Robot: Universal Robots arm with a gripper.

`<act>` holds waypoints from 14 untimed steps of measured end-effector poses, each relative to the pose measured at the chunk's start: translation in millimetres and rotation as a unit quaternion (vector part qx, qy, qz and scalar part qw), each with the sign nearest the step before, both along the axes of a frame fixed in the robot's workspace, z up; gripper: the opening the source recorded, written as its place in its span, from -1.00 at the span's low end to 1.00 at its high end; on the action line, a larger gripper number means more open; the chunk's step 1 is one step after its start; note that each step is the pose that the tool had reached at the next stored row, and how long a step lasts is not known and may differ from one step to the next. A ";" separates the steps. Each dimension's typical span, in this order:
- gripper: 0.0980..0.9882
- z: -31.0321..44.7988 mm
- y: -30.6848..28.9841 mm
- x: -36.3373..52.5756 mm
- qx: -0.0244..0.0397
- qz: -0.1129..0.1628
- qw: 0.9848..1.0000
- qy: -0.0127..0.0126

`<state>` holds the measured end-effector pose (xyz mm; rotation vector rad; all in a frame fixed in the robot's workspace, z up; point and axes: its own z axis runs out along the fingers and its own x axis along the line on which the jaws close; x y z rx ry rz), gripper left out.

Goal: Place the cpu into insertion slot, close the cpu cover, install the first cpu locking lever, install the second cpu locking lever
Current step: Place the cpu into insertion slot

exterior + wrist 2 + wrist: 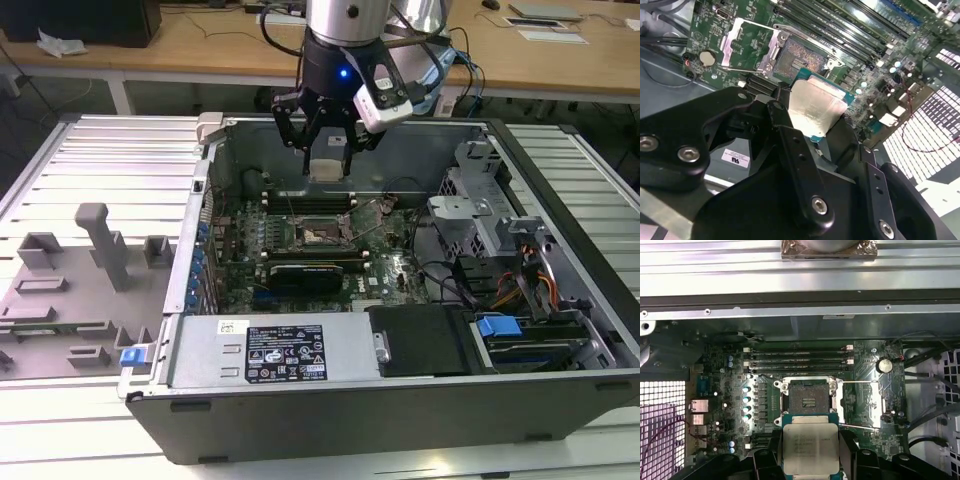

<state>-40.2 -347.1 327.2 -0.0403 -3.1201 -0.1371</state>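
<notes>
Starting at the exterior view's left, the grey plastic fixture tray (95, 260) lies outside the open black computer case (400, 430) and plays no part here.

Further across, the black multi-fingered gripper (327, 160) hangs inside the case. It is clamped on the small square cpu with its dull silver metal top (327, 168), held flat and well above the board. Beneath it is the square, dark-framed insertion slot (322, 235), its pale pin field bare. The thin silver cpu cover (842, 405) is swung open to one side and the thin wire locking levers (860, 382) are released (so nothing stands over the socket).

In the first wrist view the chip's edges run roughly parallel to the socket frame, but the chip is offset from it. To seat it well, I judge it should be centred first, then brought straight down, never slid across the pins.

At the right stands the silver metal drive cage (470, 200).

As for writing, a black-and-white sticker (285, 352) sits on the silver power supply, and faint print marks the chip's top in the first wrist view. I can read neither.
</notes>
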 end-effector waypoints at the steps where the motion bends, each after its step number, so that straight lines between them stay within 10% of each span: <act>1: 0.00 -2.2 0.7 0.0 0.000 0.000 1.000 0.000; 14: 0.00 -24.5 5.0 0.0 0.000 -0.001 1.000 -0.003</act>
